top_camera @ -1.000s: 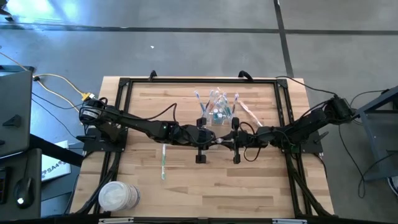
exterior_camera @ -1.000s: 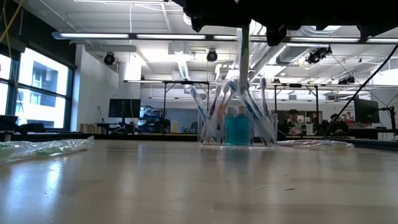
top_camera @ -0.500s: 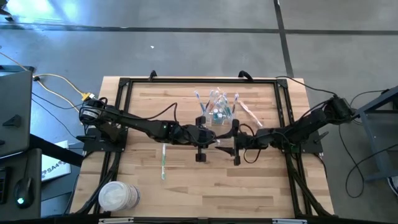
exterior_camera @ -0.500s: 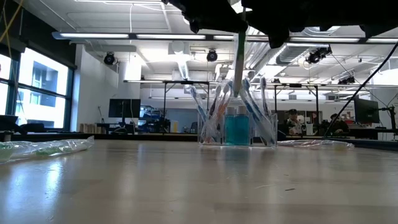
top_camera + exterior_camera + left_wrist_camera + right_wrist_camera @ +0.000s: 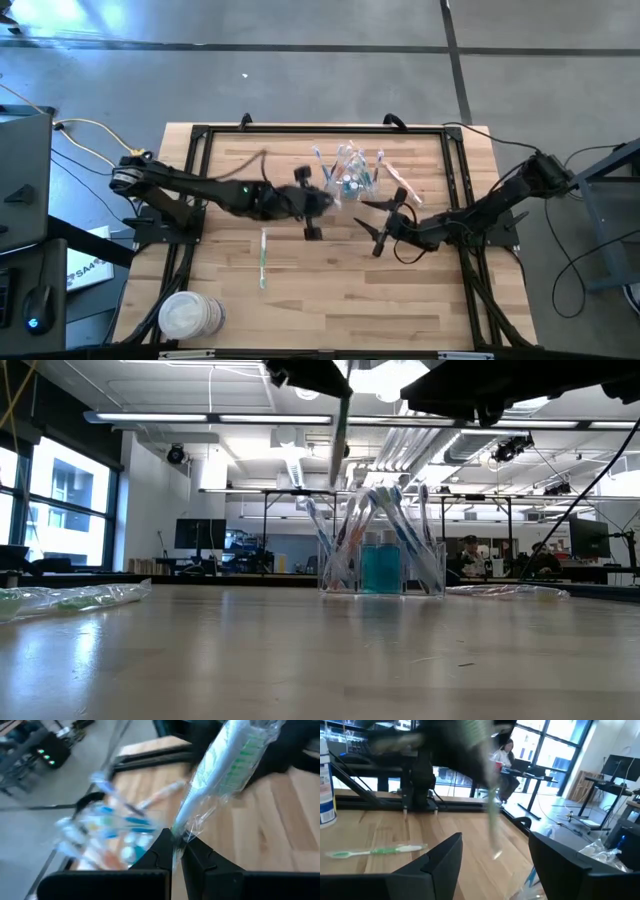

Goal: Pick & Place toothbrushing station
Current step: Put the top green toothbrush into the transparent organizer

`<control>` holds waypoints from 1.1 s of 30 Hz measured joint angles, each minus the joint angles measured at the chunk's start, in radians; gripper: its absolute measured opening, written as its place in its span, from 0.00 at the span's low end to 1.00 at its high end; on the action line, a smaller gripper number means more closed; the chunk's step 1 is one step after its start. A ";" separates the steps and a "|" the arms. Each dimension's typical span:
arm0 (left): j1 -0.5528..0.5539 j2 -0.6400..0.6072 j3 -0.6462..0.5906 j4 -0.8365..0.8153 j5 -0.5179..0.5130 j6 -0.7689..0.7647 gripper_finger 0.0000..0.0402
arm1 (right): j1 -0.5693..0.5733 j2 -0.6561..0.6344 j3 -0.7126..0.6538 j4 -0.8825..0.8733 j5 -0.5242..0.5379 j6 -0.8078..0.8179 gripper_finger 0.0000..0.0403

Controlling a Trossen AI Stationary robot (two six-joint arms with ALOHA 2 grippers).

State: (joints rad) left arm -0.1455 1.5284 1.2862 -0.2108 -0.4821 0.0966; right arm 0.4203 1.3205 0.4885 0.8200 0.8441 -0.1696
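**Wrapped toothbrush held above the table, cup at the far edge**

Pale wooden planks make up the table (image 5: 420, 290), framed by a black metal rail, with grey concrete floor around it. Nearest the front edge, at the left corner, sits a white round tub with a lid. Farther in, a green toothbrush (image 5: 263, 258) lies flat on the wood, slim and straight, well apart from everything else.

Over the middle of the table the left gripper (image 5: 176, 851) is pinched tight on a wrapped toothbrush (image 5: 220, 772), white-handled with green bristles under crinkled clear film. From table height it hangs upright from the gripper, clear of the surface and a little to one side of the cup.

Just beside it, the right gripper (image 5: 376, 225) hangs with its two dark fingers (image 5: 437, 862) spread wide and nothing between them.

Beyond both, near the far rail, stands the clear plastic cup (image 5: 382, 565), packed with slim toothbrushes fanning outward, blue ones among them, and small bottles of blue liquid at its centre. A pink-and-white toothbrush (image 5: 400, 184) lies on the wood just to the cup's right.

Past the table a lit workshop with desks and a seated person (image 5: 506, 751) shows.
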 joint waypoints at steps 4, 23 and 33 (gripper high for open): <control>0.105 -0.052 -0.009 -0.053 0.008 -0.038 0.02 | 0.004 0.000 0.000 -0.001 0.003 -0.001 0.55; 0.388 -0.058 -0.363 0.484 0.478 -0.191 0.02 | 0.003 0.000 0.000 -0.004 -0.009 -0.015 0.55; 0.388 0.002 -0.364 0.504 0.441 -0.207 0.02 | -0.026 0.000 0.000 -0.010 -0.043 0.042 0.55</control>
State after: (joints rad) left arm 0.2428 1.5300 0.9218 0.2929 -0.0416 -0.1101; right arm 0.3940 1.3205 0.4889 0.8104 0.8014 -0.1275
